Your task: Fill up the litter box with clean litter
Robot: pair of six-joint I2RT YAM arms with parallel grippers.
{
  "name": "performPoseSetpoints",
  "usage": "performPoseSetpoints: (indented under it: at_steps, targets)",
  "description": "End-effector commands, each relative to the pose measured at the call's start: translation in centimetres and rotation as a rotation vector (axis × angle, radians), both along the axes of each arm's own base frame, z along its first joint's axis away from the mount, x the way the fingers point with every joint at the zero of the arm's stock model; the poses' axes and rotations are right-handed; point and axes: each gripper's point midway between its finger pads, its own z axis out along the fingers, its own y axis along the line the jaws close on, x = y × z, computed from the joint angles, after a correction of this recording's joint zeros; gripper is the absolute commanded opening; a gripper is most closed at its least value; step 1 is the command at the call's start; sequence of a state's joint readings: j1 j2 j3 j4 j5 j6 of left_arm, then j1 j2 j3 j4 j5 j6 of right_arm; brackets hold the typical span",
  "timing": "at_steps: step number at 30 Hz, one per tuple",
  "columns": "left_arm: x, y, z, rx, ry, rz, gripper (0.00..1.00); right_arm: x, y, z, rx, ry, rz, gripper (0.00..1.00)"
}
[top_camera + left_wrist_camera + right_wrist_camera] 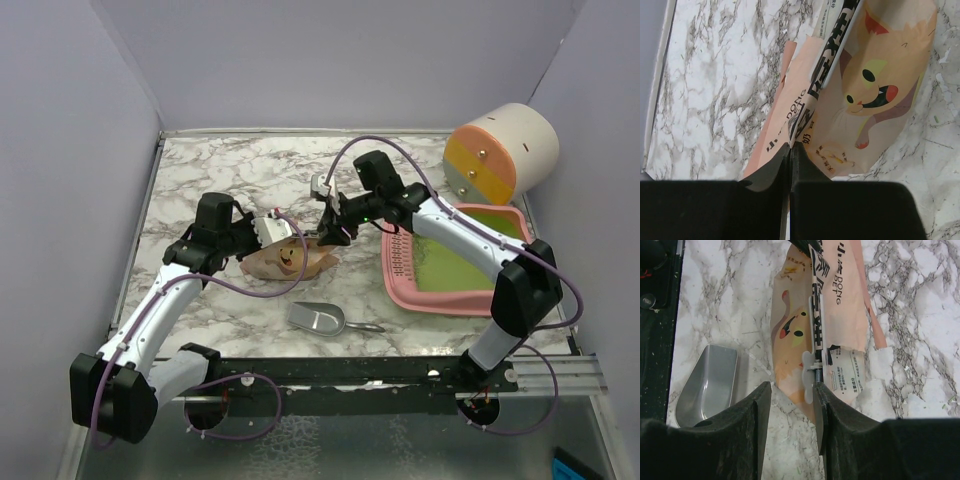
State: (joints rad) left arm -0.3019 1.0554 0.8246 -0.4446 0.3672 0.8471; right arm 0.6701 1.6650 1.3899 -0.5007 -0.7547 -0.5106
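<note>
Seen from above, the litter box [398,258] sits on the right of the marble surface [200,170], well apart from the bag [290,262] in the middle. An arm reaches to each end of the bag, so the step in hand looks like taking hold of it. At the left wrist, the left jaws are pressed together, pinching the bag's edge. At the right wrist, the right jaws stand spread astride the bag's sealed strip beside the scoop [707,385]; no loose litter shows, so next they likely need to close there.
</note>
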Motion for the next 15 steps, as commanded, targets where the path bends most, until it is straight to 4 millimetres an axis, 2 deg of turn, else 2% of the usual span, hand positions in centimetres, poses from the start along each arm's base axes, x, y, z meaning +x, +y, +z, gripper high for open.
performPoseSetpoints:
  at_steps: [1,8,15]
  targets:
    - [-0.9,-1.8,0.7,-0.067,0.021,-0.086,0.0,0.4,1.2,0.7,0.047,0.004,0.028,0.38]
    - [-0.6,-1.7,1.2,-0.073,0.013,-0.067,0.0,2.2,1.4,0.0,0.033,0.0,-0.073,0.37]
    - [-0.2,-1.8,1.8,-0.088,0.002,-0.05,0.0,2.8,1.3,-0.8,0.025,0.006,-0.112,0.32]
